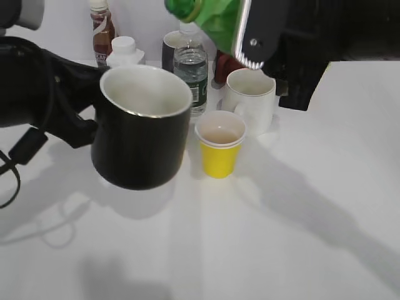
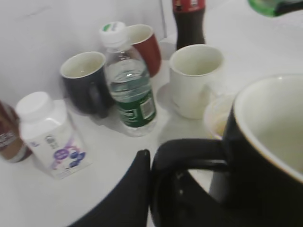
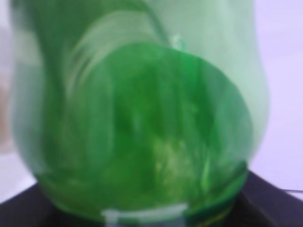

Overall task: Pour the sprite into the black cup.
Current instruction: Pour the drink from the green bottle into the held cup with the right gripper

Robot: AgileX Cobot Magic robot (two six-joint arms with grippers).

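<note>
The black cup [image 1: 140, 131] hangs in the air at the left, mouth up, white inside, empty. My left gripper [image 2: 150, 163] is shut on its loop handle [image 2: 189, 151], which shows close up in the left wrist view. The sprite [image 1: 215, 17] is held high at the top middle, tilted with its capped end pointing left, above and to the right of the cup. My right gripper [image 1: 253, 37] is shut on its body. The green bottle [image 3: 137, 118] fills the right wrist view, blurred. Its tip also shows in the left wrist view [image 2: 270, 5].
On the table stand a yellow paper cup [image 1: 220, 144], a white mug [image 1: 251, 100], a clear water bottle [image 1: 190, 65], a dark mug [image 2: 85, 82], a maroon mug [image 2: 144, 45], a cola bottle [image 2: 188, 21], a white jar [image 2: 47, 135] and a brown bottle [image 1: 102, 28].
</note>
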